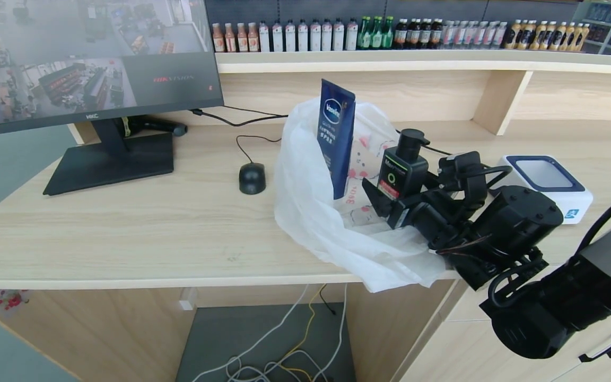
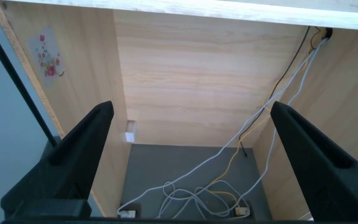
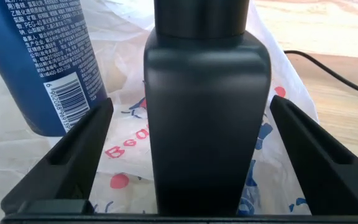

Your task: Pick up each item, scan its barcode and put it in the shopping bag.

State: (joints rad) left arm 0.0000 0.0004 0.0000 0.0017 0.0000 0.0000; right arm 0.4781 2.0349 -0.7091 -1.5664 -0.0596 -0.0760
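Note:
A white plastic shopping bag lies open on the wooden counter, printed red and blue inside. A tall blue tube stands upright in it, its barcode showing. A black pump bottle stands upright at the bag's right side. My right gripper is open around its lower part; in the right wrist view the bottle sits between the fingers with a gap on each side. The bottle's base is hidden. My left gripper hangs open and empty below the counter's front edge.
A white barcode scanner with a dark window sits right of the bag. A monitor, a black handheld device and a mouse occupy the left of the counter. Loose cables lie on the floor beneath.

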